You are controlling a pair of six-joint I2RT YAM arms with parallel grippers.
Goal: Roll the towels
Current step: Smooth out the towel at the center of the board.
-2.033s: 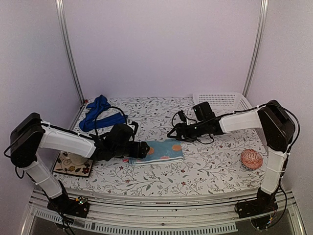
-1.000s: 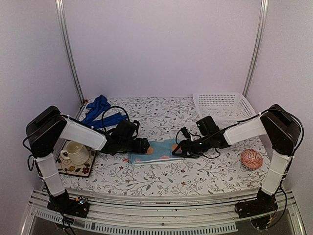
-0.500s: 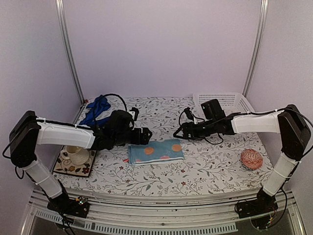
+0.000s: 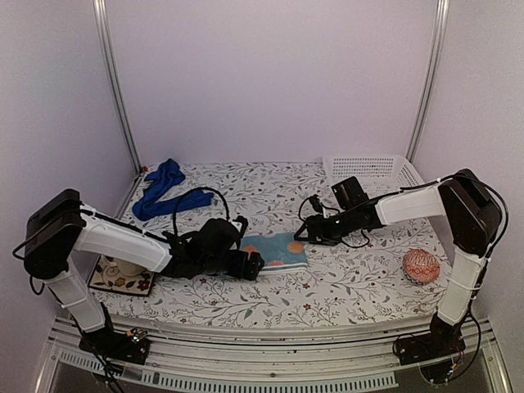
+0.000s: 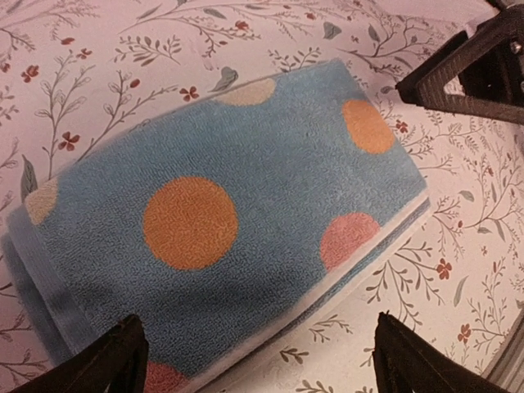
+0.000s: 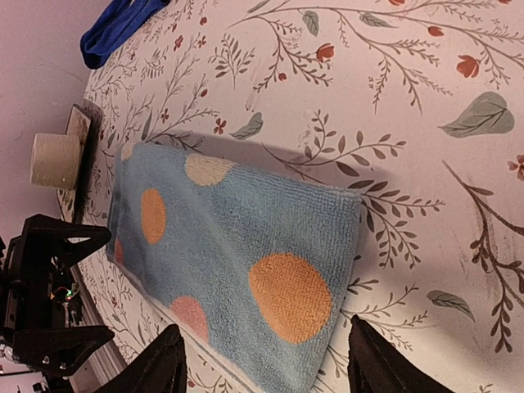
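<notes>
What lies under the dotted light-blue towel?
The folded light-blue towel lies flat on the floral tablecloth, which shows around it. Anything beneath the cloth itself is hidden.

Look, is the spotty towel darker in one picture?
Left wrist view: a shadow falls across the near part of the light-blue towel, by the left gripper's fingers. Right wrist view: the towel is evenly lit and sharp. Top view: soft, even light.

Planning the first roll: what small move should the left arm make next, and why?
Probably lower the open left gripper and pinch the near edge of the flat light-blue dotted terry towel; it lies unrolled, ungripped, framed between the jaws.
</notes>
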